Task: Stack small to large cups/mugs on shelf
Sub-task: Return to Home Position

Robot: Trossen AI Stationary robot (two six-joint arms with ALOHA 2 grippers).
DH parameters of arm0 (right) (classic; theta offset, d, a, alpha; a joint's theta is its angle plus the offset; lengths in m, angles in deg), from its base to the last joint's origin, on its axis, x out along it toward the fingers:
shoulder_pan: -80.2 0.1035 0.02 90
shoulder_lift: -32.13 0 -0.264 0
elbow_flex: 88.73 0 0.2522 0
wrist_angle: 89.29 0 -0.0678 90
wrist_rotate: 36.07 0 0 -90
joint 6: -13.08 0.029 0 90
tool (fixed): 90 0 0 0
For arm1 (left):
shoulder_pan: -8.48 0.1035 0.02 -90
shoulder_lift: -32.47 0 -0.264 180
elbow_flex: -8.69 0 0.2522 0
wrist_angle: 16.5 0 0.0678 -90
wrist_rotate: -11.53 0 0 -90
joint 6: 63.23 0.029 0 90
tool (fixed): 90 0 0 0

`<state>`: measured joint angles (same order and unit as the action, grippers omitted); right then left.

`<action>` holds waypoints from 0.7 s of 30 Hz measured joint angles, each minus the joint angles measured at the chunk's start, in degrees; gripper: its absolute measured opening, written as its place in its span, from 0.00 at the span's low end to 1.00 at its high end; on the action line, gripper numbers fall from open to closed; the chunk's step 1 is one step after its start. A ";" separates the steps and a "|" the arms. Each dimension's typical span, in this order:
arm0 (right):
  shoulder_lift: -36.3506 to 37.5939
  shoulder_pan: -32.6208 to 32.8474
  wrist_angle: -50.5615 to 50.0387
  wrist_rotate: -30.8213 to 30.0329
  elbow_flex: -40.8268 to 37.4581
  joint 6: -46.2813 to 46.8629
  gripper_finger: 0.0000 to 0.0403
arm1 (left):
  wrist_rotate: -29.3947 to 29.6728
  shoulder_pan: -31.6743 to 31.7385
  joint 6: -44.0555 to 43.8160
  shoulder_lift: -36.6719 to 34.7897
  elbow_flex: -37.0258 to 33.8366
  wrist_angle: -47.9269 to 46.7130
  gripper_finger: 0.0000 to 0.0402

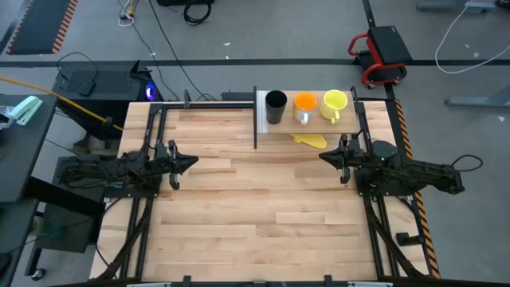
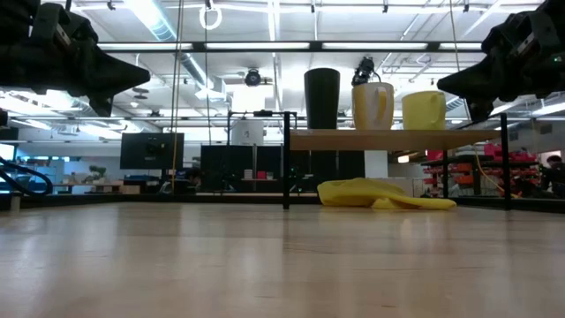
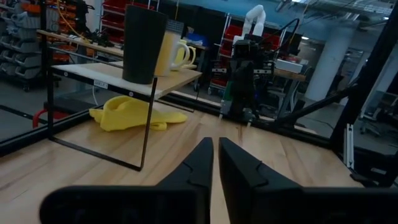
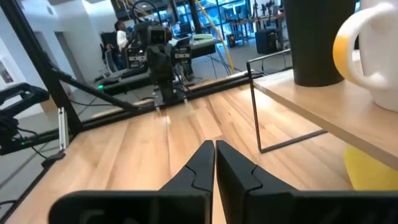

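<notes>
The shelf (image 1: 309,122) stands at the table's far side, right of centre, a light-wood board on thin dark posts. Three vessels stand upright on it in a row: a tall black cup (image 1: 276,108), an orange mug (image 1: 304,103) with a whitish handle, and a yellow mug (image 1: 335,104). My left gripper (image 1: 194,162) hovers shut over the table's left side, pointing level toward the right. My right gripper (image 1: 323,155) hovers shut just in front of the shelf, pointing level toward the left. In both wrist views the fingertips (image 3: 216,152) (image 4: 214,151) lie together with nothing between them.
A flat yellow floppy object (image 1: 311,140) lies on the table under the shelf's near edge, close to my right gripper. Dark frame rails (image 1: 151,143) run along the table's left and right sides. Bare wooden tabletop (image 1: 255,207) spreads between the arms and toward the near edge.
</notes>
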<state>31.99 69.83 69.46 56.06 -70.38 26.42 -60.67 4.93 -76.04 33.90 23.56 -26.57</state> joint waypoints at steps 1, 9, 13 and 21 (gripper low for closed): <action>0.00 0.01 -0.08 0.00 -0.01 0.00 0.05 | 0.00 0.00 0.01 0.00 0.00 -0.01 0.08; 0.00 0.00 -0.11 0.00 -0.01 0.00 0.05 | 0.00 0.00 0.01 0.00 0.02 0.01 0.08; 0.00 0.00 -0.11 0.02 -0.01 0.00 0.05 | 0.00 0.00 0.01 0.00 0.02 0.01 0.10; 0.00 0.00 -0.13 0.01 -0.01 0.00 0.05 | 0.00 0.00 0.01 0.00 0.07 0.01 0.09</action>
<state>31.99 69.83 69.33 56.06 -70.39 26.42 -60.67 4.93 -76.03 33.90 23.62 -26.55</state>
